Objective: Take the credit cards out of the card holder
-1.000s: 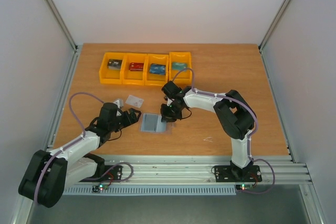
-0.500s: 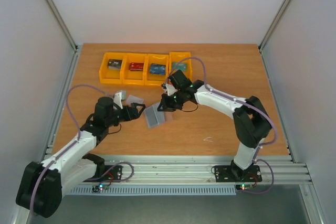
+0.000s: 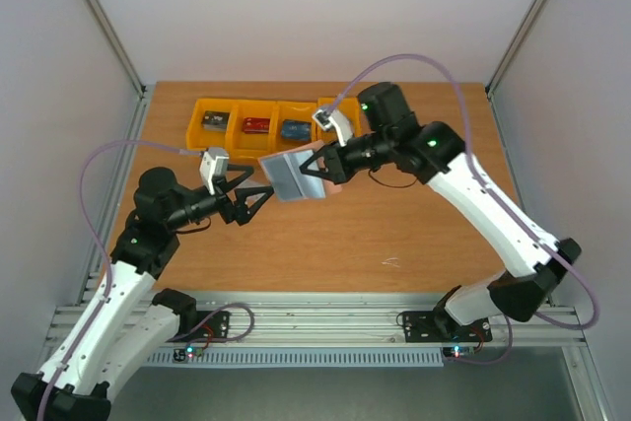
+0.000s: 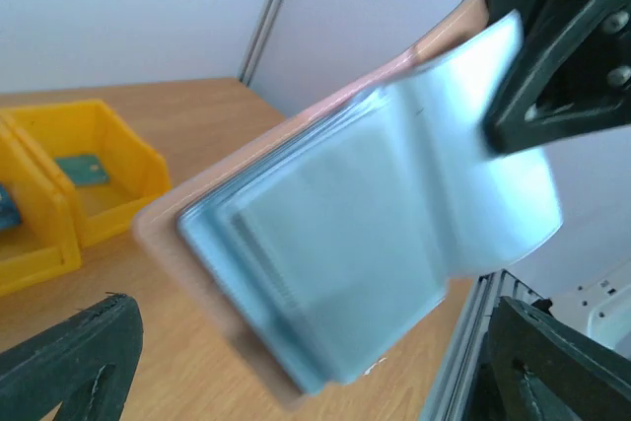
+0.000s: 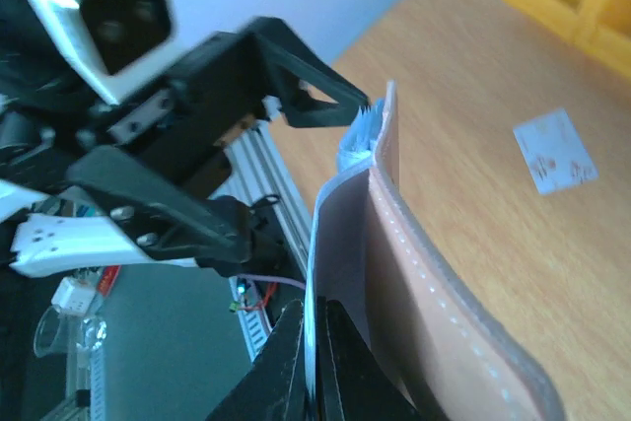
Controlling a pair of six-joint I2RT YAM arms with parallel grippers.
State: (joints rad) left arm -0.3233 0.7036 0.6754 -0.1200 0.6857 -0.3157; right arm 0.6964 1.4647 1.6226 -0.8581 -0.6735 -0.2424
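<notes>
**Holder held up in mid-air, left jaws wide and waiting**

The wooden table (image 3: 394,234) fills the middle of the overhead view, and both arms are reared up off it. The right arm (image 3: 493,214) sweeps in from the lower right and the left arm (image 3: 128,263) from the lower left, so the two wrists meet face to face just left of centre. A row of orange bins (image 3: 271,127) sits along the far edge, upper left — not part of this job, I'd say.

Between the wrists hangs the card holder (image 3: 289,176), clear of the table. The right gripper (image 3: 317,167) has its fingers pressed together on the blue-grey inner leaf at one end. The pink outer flap sags away and the pockets are turned towards the other arm — presumably to offer up the card edges. The left gripper (image 3: 258,200) has its fingers spread wide, just short of the holder's free end, touching nothing that I can see.

One pale credit card (image 5: 555,150) lies flat on the wood, upper right of the right wrist view. Whether more sit in the pockets is too blurred to tell.
</notes>
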